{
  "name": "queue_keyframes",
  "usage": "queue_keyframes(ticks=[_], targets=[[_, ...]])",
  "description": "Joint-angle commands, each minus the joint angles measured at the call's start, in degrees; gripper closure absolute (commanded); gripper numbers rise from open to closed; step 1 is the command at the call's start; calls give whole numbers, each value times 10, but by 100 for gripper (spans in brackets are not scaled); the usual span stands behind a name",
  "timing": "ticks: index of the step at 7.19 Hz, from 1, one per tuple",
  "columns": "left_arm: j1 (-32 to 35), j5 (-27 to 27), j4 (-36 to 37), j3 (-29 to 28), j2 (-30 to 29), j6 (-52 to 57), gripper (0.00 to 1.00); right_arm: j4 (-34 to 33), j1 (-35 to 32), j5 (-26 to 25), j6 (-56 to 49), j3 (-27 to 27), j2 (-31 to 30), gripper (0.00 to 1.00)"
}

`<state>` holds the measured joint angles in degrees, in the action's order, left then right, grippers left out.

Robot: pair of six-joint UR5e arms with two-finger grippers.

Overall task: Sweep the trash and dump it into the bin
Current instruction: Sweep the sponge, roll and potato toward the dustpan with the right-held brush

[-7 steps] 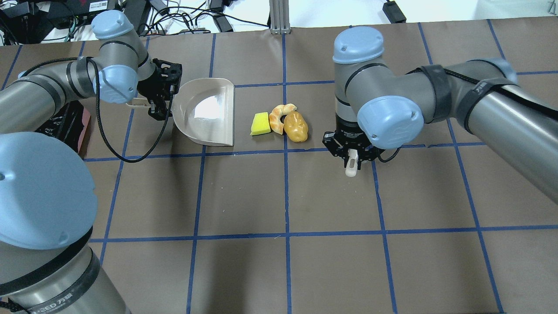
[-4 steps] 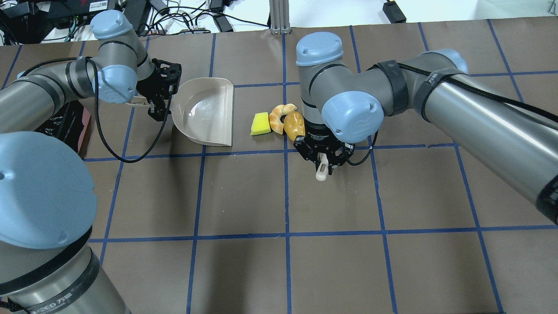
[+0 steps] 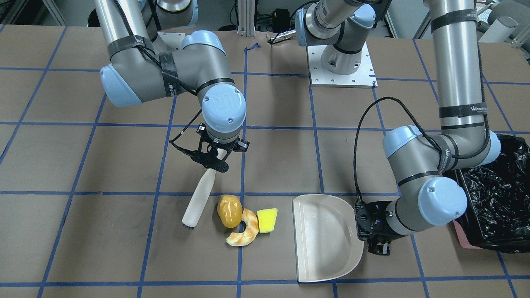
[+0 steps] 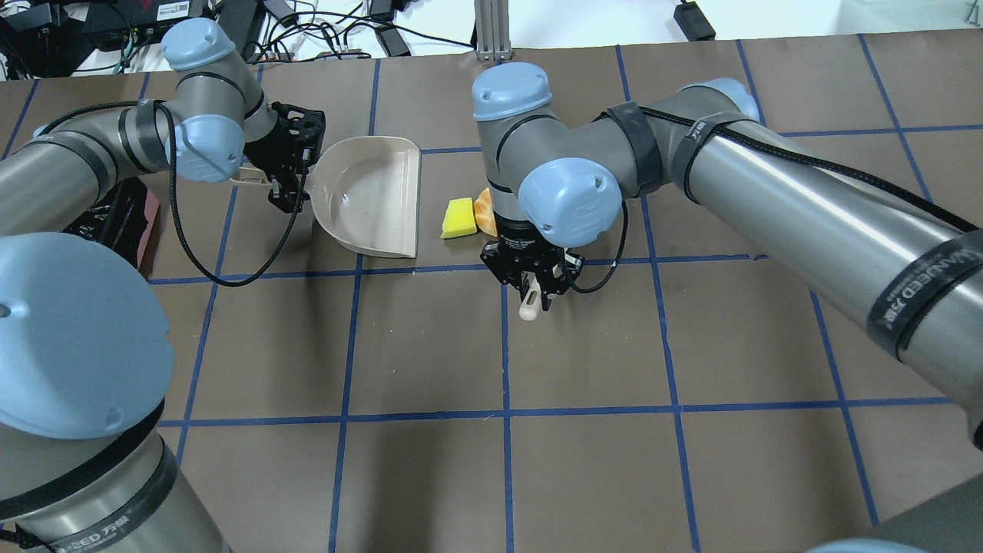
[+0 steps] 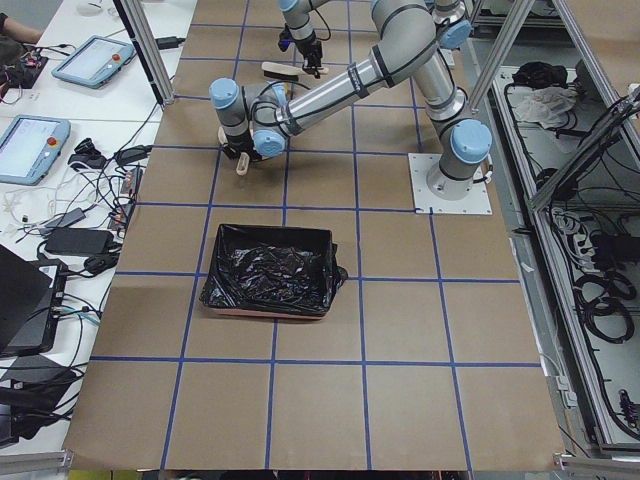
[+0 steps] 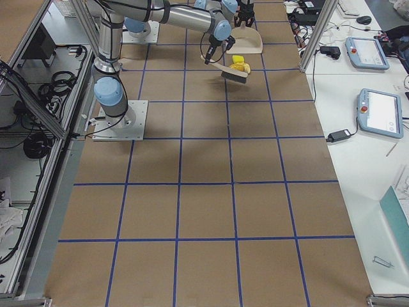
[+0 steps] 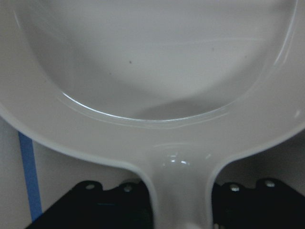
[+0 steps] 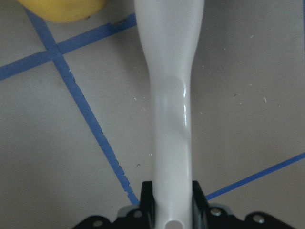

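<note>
As seen from the front-facing camera, the right tool (image 3: 213, 164) is found furthest left, hung over the desk (image 3: 124, 256) and clamped narrowly on the handle of a white brush (image 3: 198, 203). The brush is held tilted, its head lowered to the desk just beside the potato (image 3: 229, 211); whether the two touch cannot be told. In the right wrist view the handle (image 8: 171, 119) is seen pinched between the two fingers, with the potato (image 8: 62, 9) cut off at the top corner.

The trash is grouped in a short row near the middle of the desk. The potato is pressed against the croissant (image 3: 245, 231), and the sponge (image 3: 267, 220) is set against the croissant's other end. From overhead only the sponge (image 4: 458, 217) and a sliver of croissant are shown; the rest is hidden by the right arm.

To the right of the sponge, a small gap away, the dustpan (image 3: 327, 240) is placed with its straight open edge turned toward the trash. Its handle is gripped by the left tool (image 3: 368, 231), whose fingers are seen closed on both sides of the stem in the left wrist view (image 7: 178, 191).

At the far right edge, the bin (image 3: 503, 194) is stood well apart from the trash, partly covered by the left arm's elbow.
</note>
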<state>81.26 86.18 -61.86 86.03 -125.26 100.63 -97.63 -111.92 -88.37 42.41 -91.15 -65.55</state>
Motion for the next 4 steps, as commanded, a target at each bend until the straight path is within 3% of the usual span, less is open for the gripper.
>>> queue_keyframes(ticks=[1, 4], targets=[[0, -1, 0, 0, -1, 1, 100, -16, -10, 4, 14, 8, 13, 100], [0, 0, 0, 0, -1, 1, 100, -56, -35, 14, 34, 13, 41, 100]])
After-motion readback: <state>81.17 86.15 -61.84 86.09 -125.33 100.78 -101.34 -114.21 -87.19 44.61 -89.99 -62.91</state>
